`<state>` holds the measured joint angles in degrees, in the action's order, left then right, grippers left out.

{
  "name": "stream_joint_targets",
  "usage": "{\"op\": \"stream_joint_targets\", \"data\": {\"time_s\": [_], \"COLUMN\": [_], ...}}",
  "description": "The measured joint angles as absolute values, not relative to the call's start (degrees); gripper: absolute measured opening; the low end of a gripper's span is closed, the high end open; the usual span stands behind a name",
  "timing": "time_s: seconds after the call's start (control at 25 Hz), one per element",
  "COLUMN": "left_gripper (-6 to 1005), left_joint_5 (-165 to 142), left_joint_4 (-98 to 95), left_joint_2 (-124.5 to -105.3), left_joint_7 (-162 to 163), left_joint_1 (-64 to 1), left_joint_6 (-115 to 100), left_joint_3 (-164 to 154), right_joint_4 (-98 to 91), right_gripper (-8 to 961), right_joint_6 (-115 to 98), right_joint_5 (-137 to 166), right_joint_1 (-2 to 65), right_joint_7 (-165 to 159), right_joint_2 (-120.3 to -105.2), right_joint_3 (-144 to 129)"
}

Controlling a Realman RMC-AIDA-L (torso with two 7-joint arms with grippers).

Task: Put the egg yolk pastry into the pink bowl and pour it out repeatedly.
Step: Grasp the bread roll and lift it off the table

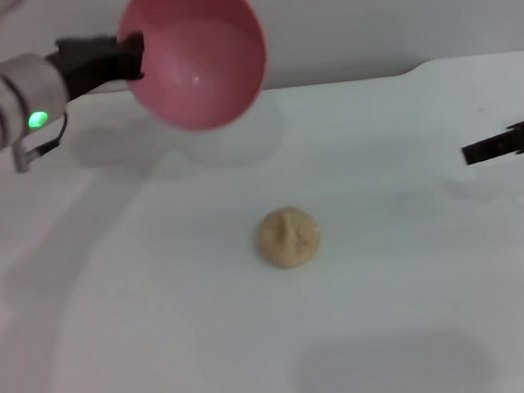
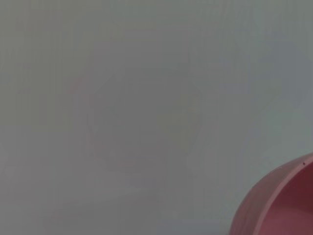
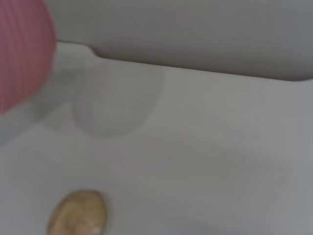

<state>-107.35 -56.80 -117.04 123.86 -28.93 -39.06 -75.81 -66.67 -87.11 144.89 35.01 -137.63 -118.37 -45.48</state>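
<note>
Pink smooth plastic bowl (image 1: 194, 52), tipped and empty, hangs clamped by its rim in my left end effector (image 1: 133, 56), up behind the small tan round pastry (image 1: 287, 238) lying on the white counter (image 1: 418, 274). I'd right the bowl low beside the pastry before reloading; right end effector (image 1: 507, 142) waits well to the pastry's right, grip unreadable.

pastry (image 1: 287, 238) on table (image 1: 422, 311); bowl (image 1: 194, 52) raised behind, to its left.

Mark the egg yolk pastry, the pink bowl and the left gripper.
egg yolk pastry (image 1: 287, 238): head view, dimpled top.
pink bowl (image 1: 195, 59): head view, inner wall.
left gripper (image 1: 133, 56): head view, at the bowl's rim.
</note>
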Motion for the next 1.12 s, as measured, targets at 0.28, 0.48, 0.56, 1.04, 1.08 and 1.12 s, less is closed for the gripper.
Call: {"op": "stream_joint_targets", "data": {"time_s": [0.28,0.48,0.56,1.04,1.08,1.12], "left_gripper": [-2,-1,-1,-1,-1,-1], "left_joint_5": [-125.7,-136.0,-138.5,-150.7,-150.7,-150.7], "left_joint_4": [-60.5,-68.2,-70.4,-84.9,-84.8,-84.8], "left_joint_2": [-114.26,-113.85,-114.06,-117.49,-117.52,-117.56], "left_joint_7": [142.3,152.0,153.2,154.1,154.1,154.1], "left_joint_1": [-31.0,-30.0,-29.7,-29.4,-29.4,-29.3], "left_joint_6": [-64.3,-77.4,-81.1,-97.2,-97.2,-97.3], "left_joint_3": [-64.5,-61.4,-60.6,-60.4,-60.6,-60.7], "right_joint_4": [-59.4,-53.3,-51.0,-41.0,-40.5,-40.1], "right_gripper": [557,557,557,555,555,555], "right_joint_6": [-84.9,-81.1,-79.2,-69.2,-68.8,-68.0], "right_joint_5": [143.5,137.0,133.3,124.9,123.9,122.7], "right_joint_1": [39.8,41.5,41.7,45.5,45.7,45.8], "right_joint_7": [-133.5,-127.0,-124.3,-117.5,-117.4,-117.4], "right_joint_2": [-118.48,-118.65,-118.65,-118.91,-118.91,-118.93], "right_joint_3": [-45.6,-46.3,-47.4,-66.1,-67.1,-68.4]}}
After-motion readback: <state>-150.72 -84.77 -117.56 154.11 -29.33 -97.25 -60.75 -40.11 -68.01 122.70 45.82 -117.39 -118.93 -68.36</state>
